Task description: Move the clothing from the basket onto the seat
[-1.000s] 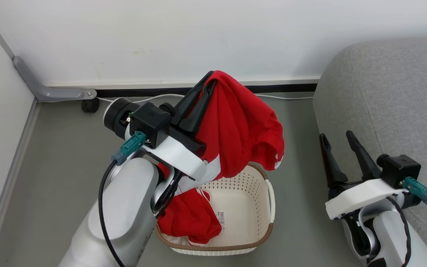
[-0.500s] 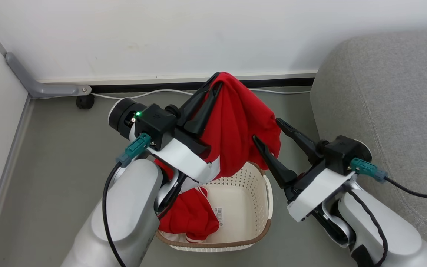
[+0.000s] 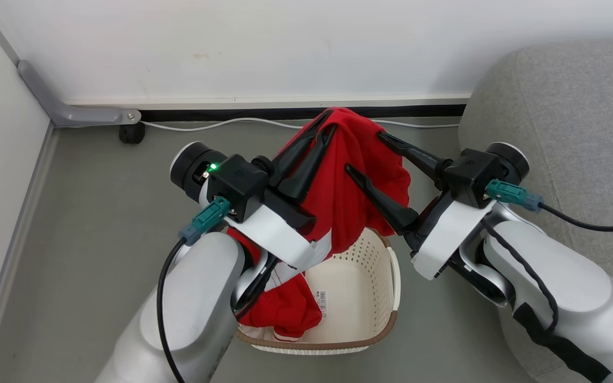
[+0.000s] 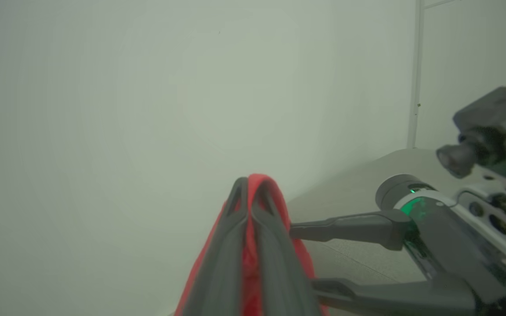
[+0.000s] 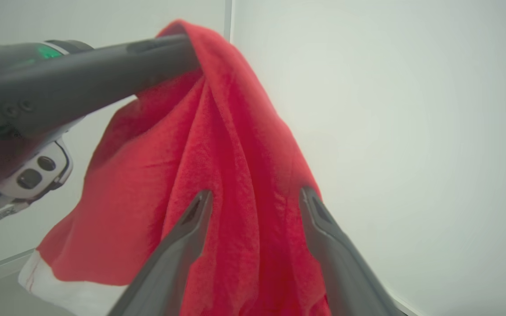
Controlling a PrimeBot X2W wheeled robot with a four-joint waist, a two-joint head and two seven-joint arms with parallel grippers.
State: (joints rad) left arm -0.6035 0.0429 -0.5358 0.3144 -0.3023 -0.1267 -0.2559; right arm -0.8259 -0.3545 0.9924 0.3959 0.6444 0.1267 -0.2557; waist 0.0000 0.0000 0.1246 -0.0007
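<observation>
The left gripper [image 3: 331,120], fingers pressed together, pinches the top of a bright red soft fabric garment [image 3: 349,202] with white trim, holding it above the cream-white oval perforated plastic basket [image 3: 338,344]. The right gripper [image 3: 364,151], fingers spread wide, straddles a fold of the hanging cloth above the basket's right side. A second red piece [image 3: 285,314] lies inside the basket's left end. The large light grey upholstered sofa [image 3: 567,106] stands right of the basket.

basket [image 3: 362,266] left side: hidden by left arm [image 3: 195,303] | seat [image 3: 578,106]: cut off right
</observation>
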